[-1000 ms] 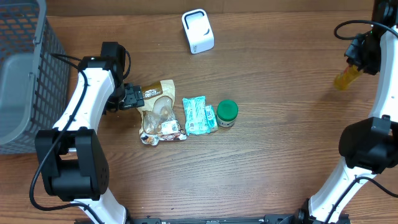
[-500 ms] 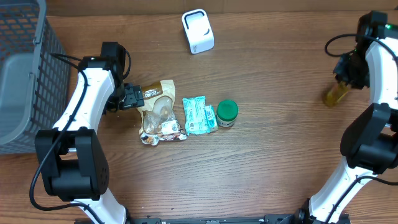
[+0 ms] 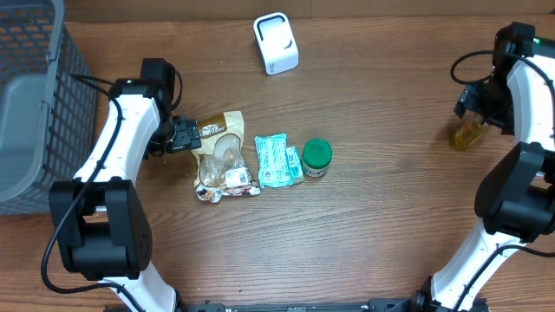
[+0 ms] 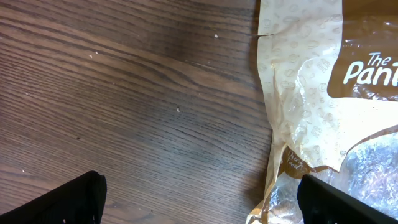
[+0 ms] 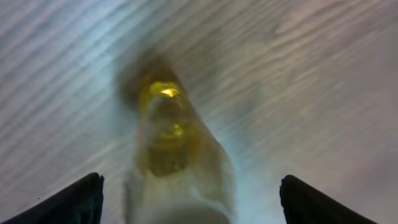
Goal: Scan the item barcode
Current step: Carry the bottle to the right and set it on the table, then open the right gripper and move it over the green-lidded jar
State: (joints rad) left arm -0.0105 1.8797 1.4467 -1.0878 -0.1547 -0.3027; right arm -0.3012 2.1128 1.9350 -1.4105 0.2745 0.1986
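A small yellow bottle [image 3: 466, 135] lies at the far right of the table, just below my right gripper [image 3: 473, 104]. In the right wrist view the bottle [image 5: 177, 149] is blurred and sits between the wide-apart fingers [image 5: 74, 199], touching neither; my right gripper [image 5: 189, 202] is open. My left gripper [image 3: 186, 135] is open at the left edge of a tan snack bag [image 3: 222, 158]. In the left wrist view the bag [image 4: 311, 93] fills the right side, and the gripper [image 4: 199, 199] has bare wood and the bag's left edge between its fingers. A white scanner [image 3: 276, 43] stands at the back.
A teal packet [image 3: 277, 160] and a green-lidded jar [image 3: 316, 159] lie right of the snack bag. A grey wire basket [image 3: 30, 104] occupies the left edge. The right arm's cable hangs over the back right corner.
The right arm brought the yellow bottle left and down toward the table, then its jaws opened and let the bottle go. The left arm has not moved.
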